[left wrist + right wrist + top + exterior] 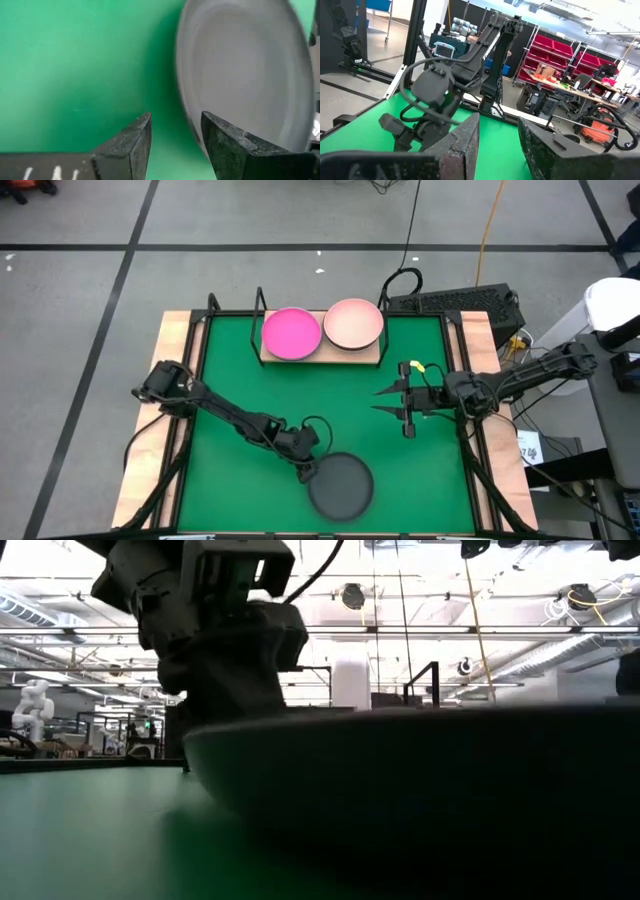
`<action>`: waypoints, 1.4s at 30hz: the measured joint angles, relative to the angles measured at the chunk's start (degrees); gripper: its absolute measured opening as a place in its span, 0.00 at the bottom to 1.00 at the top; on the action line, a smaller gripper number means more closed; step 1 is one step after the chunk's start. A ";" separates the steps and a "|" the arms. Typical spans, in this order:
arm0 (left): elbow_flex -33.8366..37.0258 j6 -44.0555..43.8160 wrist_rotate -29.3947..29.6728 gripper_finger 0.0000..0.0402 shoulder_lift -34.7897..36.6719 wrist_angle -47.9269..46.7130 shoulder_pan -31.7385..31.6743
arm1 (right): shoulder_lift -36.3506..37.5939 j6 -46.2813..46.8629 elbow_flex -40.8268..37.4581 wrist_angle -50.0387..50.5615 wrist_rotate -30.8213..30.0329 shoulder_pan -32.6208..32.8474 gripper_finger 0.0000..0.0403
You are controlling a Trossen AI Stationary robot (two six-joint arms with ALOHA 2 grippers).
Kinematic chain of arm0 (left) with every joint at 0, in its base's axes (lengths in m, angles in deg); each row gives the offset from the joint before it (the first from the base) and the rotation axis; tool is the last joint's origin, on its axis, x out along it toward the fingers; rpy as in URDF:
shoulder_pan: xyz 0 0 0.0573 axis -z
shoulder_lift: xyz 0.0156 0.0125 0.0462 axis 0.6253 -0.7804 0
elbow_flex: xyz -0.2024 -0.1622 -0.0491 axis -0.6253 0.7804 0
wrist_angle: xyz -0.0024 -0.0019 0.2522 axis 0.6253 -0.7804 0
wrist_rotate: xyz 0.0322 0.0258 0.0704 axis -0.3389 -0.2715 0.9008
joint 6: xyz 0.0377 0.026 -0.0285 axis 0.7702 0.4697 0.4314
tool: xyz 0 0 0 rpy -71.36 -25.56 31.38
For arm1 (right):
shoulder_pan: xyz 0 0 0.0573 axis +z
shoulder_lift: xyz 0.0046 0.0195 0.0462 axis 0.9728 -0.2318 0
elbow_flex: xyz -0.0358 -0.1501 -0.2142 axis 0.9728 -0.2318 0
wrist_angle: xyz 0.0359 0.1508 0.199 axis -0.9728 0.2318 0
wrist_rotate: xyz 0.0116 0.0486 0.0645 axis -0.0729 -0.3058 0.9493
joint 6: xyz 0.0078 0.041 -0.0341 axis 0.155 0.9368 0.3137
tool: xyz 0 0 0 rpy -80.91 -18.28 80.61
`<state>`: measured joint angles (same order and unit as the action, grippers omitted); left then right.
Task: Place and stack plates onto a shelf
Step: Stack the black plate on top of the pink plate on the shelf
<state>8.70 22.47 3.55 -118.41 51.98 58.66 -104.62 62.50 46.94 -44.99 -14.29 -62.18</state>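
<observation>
This is a robotics lab or industrial workshop hall. The table [146, 442], a pale wooden top covered by a green mat [228, 385], stands on a bare grey concrete floor [90, 295] marked with dark tape lines. Beyond the table, the right wrist view shows red storage bins on racks [555, 55] and a cluttered workbench [570, 85] just in front of them. Looking level across the table, the low view shows a high open ceiling with pipes and strip lights [420, 635], and a white humanoid-looking robot [32, 705] far off to the side. Cables [487, 240] run across the floor behind the table, beside a keyboard [460, 302].
</observation>
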 joint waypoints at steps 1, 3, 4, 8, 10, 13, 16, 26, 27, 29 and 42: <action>-0.03 -0.25 -0.07 0.43 -0.41 0.16 0.06 | 0.00 -0.01 0.00 0.00 0.00 0.00 0.29; 0.03 -0.77 -0.43 0.43 -1.05 0.42 0.14 | 0.00 0.01 0.00 0.04 0.00 0.00 0.29; 0.03 -1.08 -0.69 0.43 -1.47 0.96 0.14 | 0.00 0.01 0.00 0.15 0.00 0.00 0.29; -0.04 -1.04 -1.15 0.41 -1.64 1.36 0.10 | 0.00 0.19 0.00 0.39 0.00 0.00 0.29; -0.03 -0.81 -1.16 0.36 -1.71 1.51 0.05 | 0.00 0.19 0.00 0.42 0.00 0.00 0.29; 0.05 -0.54 -2.49 0.22 -1.88 2.11 -0.33 | 0.00 0.20 0.00 0.42 0.00 0.00 0.29; 0.11 0.35 -5.53 0.06 -1.89 2.40 -1.10 | 0.00 0.19 0.00 0.42 0.00 0.00 0.29; 0.06 9.65 -4.46 0.03 11.85 -8.92 -8.42 | 1.38 -0.95 0.00 1.98 0.00 1.24 0.29; 0.09 11.12 -3.29 0.03 14.59 -12.71 -9.81 | 1.78 -1.36 0.00 1.63 0.00 1.77 0.29; 0.20 14.42 -0.71 0.03 19.94 -17.83 -13.12 | 3.06 -1.76 0.09 1.68 -0.03 2.58 0.29; 0.00 29.71 5.23 0.03 40.09 -29.74 -48.45 | 4.80 -2.66 0.07 2.52 -0.31 4.09 0.29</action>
<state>8.70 52.18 8.78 -78.32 22.23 10.21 -99.81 59.83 47.00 -42.47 -14.60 -58.09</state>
